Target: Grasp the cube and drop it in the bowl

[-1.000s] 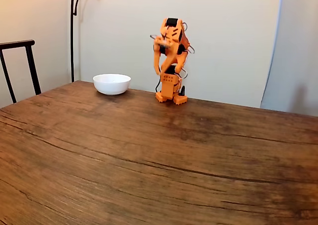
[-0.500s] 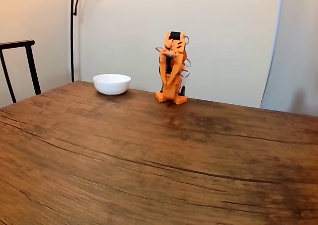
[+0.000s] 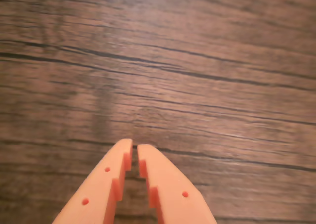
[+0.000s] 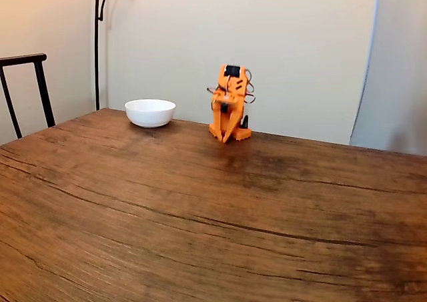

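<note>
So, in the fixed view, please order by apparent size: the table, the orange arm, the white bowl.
1. Table, largest.
2. Orange arm.
3. White bowl, smallest.
Arm and bowl stand equally far back, so their comparison is fair.

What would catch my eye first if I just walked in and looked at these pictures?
Probably the small orange robot arm, folded low at the far edge of the big wooden table in the fixed view. Left of it sits a white bowl. In the wrist view, the orange gripper pokes up from the bottom edge, fingertips nearly touching above bare wood grain.
</note>
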Controlling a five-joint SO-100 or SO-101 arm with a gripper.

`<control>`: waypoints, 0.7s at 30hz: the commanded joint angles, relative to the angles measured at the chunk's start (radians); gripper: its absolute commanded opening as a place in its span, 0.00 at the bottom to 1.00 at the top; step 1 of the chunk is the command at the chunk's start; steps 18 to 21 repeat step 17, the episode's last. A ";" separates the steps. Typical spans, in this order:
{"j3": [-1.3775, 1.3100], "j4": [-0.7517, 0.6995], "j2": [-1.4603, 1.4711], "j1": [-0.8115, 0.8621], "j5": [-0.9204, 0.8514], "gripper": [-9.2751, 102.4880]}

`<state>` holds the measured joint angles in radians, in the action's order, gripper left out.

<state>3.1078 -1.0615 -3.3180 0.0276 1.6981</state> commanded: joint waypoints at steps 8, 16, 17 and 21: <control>0.003 -0.029 0.006 0.014 -0.014 0.08; 0.003 -0.186 0.003 0.014 -0.014 0.08; 0.003 -0.213 0.003 0.014 -0.014 0.08; 0.003 -0.213 0.003 0.014 -0.014 0.08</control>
